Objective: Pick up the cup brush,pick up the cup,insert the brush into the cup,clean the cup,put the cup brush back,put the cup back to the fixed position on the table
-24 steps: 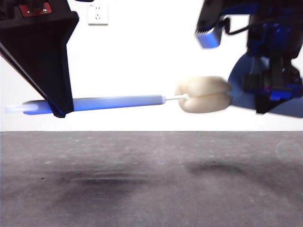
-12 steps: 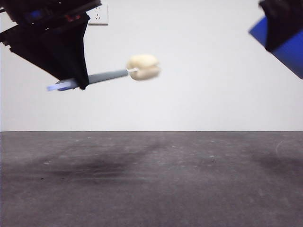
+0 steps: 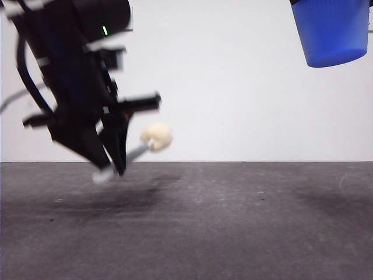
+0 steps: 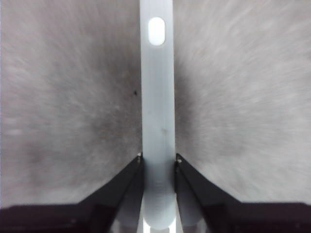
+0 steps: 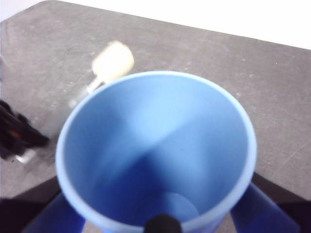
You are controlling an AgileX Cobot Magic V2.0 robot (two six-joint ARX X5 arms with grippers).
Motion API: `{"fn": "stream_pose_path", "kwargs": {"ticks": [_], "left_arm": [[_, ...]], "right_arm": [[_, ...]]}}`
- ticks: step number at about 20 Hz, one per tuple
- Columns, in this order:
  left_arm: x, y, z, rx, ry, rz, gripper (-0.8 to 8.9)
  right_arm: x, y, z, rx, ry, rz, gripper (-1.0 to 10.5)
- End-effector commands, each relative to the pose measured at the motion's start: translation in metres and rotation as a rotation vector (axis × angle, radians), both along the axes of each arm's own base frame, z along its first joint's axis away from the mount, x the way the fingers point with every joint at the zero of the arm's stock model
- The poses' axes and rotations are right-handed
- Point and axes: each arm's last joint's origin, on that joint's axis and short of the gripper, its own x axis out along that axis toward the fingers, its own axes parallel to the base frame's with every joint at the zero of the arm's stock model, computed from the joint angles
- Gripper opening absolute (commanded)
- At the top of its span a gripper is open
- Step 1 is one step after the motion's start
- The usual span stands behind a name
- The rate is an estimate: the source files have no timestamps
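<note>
Above table [image 3: 245,221]: one brush [image 3: 152,139], one cup [image 3: 331,32]

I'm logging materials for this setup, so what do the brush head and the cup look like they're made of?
The cup brush head looks like soft cream-yellow sponge or foam: rounded, matte, puffy. The cup looks like blue plastic: smooth inside with a soft sheen and a thin, paler rim. Blur leaves the finer texture unclear.

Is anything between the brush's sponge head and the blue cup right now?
Nothing: in the front view only bare white wall separates the brush from the raised cup.
</note>
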Motion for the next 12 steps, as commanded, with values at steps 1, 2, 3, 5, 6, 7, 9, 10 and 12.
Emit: {"fn": "stream_pose_path", "kwargs": {"ticks": [1,2,3,5,6,7,9,10,12], "left_arm": [[0.008,-0.004,-0.022,0.001,0.038,0.037,-0.09],[0.01,-0.006,-0.028,0.001,0.041,0.039,-0.08],[0.012,-0.007,-0.033,0.002,0.044,0.042,-0.08],[0.015,-0.009,-0.04,-0.006,0.055,0.065,-0.09],[0.016,-0.009,-0.042,-0.009,0.055,0.068,-0.08],[0.017,-0.01,-0.044,-0.009,0.055,0.069,-0.09],[0.017,-0.01,-0.047,-0.003,0.064,0.075,-0.08],[0.017,-0.01,-0.049,-0.006,0.074,0.086,-0.09],[0.017,-0.01,-0.051,-0.005,0.08,0.09,0.08]], "right_arm": [[0.0,0.0,0.003,0.031,-0.009,-0.005,-0.2],[0.0,0.0,0.003,0.03,-0.009,-0.005,-0.2],[0.0,0.0,0.003,0.03,-0.009,-0.005,-0.2],[0.0,0.0,0.003,0.03,-0.008,-0.005,-0.2],[0.0,0.0,0.003,0.031,-0.006,-0.005,-0.2],[0.0,0.0,0.003,0.037,-0.002,-0.009,-0.2],[0.0,0.0,0.002,0.039,0.003,-0.011,-0.2],[0.0,0.0,0.002,0.038,0.005,-0.012,-0.2],[0.0,0.0,0.002,0.038,0.005,-0.012,-0.2]]}}
